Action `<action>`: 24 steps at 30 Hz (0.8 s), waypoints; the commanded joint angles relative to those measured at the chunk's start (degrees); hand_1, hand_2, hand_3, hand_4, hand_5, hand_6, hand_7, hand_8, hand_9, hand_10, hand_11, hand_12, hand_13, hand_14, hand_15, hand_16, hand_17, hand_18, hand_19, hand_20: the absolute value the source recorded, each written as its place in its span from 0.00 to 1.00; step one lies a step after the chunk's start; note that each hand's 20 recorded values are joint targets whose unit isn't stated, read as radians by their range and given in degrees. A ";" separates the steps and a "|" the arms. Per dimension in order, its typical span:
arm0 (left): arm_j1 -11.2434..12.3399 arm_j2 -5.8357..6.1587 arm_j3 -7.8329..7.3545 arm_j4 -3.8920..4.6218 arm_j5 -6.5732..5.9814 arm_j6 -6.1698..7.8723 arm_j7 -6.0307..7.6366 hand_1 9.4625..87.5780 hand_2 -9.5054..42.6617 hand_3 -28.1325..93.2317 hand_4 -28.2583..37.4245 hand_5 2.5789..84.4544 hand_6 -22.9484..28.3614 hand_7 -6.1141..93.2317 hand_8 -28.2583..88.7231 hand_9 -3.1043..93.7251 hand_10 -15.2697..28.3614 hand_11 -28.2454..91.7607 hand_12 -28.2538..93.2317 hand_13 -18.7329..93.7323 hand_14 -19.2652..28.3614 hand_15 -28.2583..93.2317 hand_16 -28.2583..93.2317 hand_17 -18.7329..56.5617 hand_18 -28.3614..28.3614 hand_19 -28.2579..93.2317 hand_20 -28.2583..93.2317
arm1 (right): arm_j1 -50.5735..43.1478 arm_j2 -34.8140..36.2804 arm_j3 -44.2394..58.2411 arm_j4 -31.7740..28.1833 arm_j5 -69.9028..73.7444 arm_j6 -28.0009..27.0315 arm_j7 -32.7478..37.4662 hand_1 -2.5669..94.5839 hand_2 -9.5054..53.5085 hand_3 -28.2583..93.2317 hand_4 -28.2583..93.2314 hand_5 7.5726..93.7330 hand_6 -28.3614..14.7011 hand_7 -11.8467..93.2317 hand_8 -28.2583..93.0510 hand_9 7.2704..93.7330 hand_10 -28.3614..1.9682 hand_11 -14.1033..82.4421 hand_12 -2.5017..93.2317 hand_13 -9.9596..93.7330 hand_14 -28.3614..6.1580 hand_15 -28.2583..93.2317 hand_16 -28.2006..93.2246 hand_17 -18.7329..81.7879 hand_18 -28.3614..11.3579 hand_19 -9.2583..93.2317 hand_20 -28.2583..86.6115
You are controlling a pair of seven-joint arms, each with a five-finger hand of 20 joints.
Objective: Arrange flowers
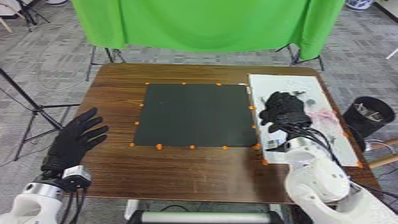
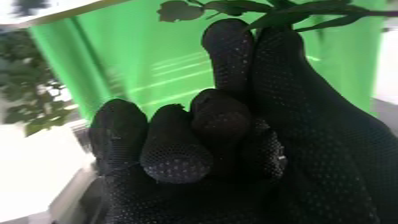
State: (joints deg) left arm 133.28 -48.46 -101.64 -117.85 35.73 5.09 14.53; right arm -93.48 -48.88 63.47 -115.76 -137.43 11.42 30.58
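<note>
Brown table, white board at right: over it the right hand, curled nearly closed, pinches a leafy sprig lying crosswise at its fingertips, the open, empty left hand well apart.

Grey carpet tiles with a mottled pattern cover the floor around the brown wooden table. Beyond the far edge hangs a bright green cloth, softly folded, with thin dark stand legs below it near the far left corner. Past the left edge stands a black tripod, legs splayed; just beside the right edge, a dark bin. Pale streaks of light slant across the cloth in the right wrist view
</note>
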 commanded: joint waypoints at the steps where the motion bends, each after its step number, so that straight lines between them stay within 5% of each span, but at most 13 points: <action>1: 0.53 0.54 -0.97 -0.07 0.66 -0.42 -0.68 0.20 0.09 0.81 0.06 0.31 0.51 0.27 0.15 0.28 0.62 0.43 0.36 0.35 0.73 0.55 0.22 0.14 0.90 0.63 0.32 | 9.00 -4.61 -6.48 1.55 -0.40 -0.83 -2.49 0.48 0.00 0.97 0.05 0.83 0.67 0.50 0.41 0.82 0.66 0.79 0.61 0.82 0.60 0.93 0.51 0.62 0.15 1.00 0.78; 15: 1.65 0.92 -2.56 -0.04 0.73 -0.57 -0.89 0.20 0.08 0.81 0.06 0.31 0.51 0.27 0.15 0.28 0.62 0.43 0.36 0.35 0.73 0.55 0.22 0.14 0.90 0.63 0.32 | 19.95 -15.74 -20.08 10.70 -1.42 -2.33 -4.38 0.47 0.00 0.97 0.06 0.83 0.67 0.50 0.41 0.83 0.66 0.79 0.61 0.83 0.61 0.93 0.51 0.62 0.15 1.00 0.79; 24: 0.07 1.46 -2.14 0.58 0.96 -0.99 -1.10 0.20 0.08 0.81 0.06 0.31 0.51 0.27 0.15 0.28 0.62 0.43 0.36 0.35 0.73 0.55 0.23 0.14 0.90 0.63 0.32 | 23.81 -21.47 -26.48 16.53 -2.97 -2.51 -3.20 0.47 0.00 0.97 0.06 0.83 0.67 0.49 0.41 0.83 0.66 0.78 0.61 0.83 0.61 0.93 0.51 0.62 0.15 1.00 0.79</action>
State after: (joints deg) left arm 133.99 -47.37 -103.78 -117.75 36.25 4.94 14.04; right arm -71.64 -65.85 40.02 -101.17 -138.58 9.50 27.23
